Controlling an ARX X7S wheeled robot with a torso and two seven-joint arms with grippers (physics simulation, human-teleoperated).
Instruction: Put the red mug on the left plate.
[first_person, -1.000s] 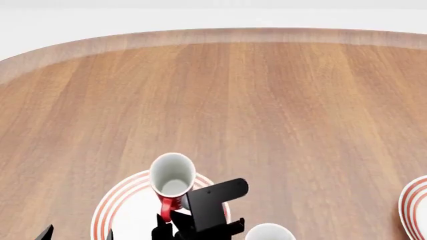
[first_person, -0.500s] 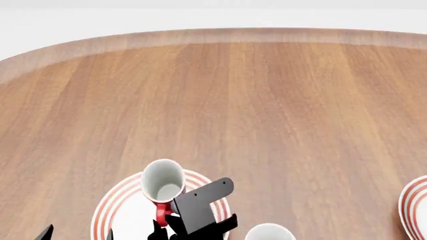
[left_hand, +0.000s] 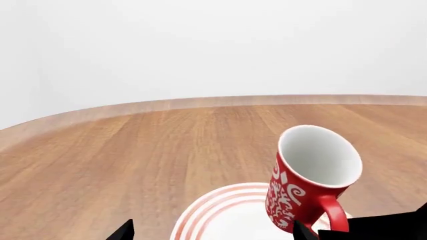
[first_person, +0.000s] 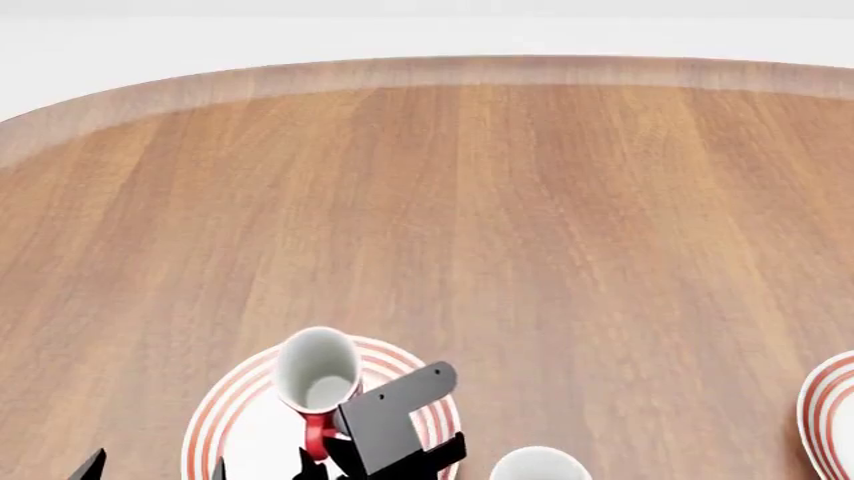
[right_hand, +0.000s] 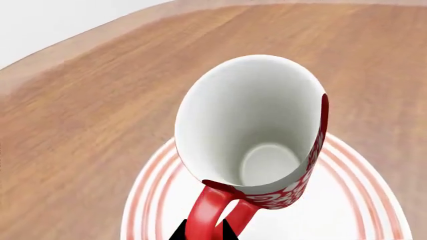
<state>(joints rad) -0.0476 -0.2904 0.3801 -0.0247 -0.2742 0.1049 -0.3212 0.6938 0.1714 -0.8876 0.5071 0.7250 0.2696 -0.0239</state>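
The red mug (first_person: 316, 368) with white scrollwork hangs tilted over the left plate (first_person: 214, 410), its white inside facing up. My right gripper (right_hand: 203, 234) is shut on the mug's red handle (right_hand: 212, 209); in the head view the right gripper (first_person: 350, 452) is the black block just right of the mug. In the left wrist view the red mug (left_hand: 308, 181) leans above the left plate (left_hand: 220, 215); I cannot tell whether its base touches. My left gripper (left_hand: 213, 236) stands open near the plate's near edge, holding nothing.
A white mug (first_person: 538, 466) shows at the bottom edge, right of the plate. A second red-ringed plate (first_person: 827, 410) is cut off at the right edge. The wooden table (first_person: 507, 220) stretches far ahead to its rounded rim.
My right gripper has carried the mug down and slightly left, so it sits lower over the left plate. The left gripper has not moved.
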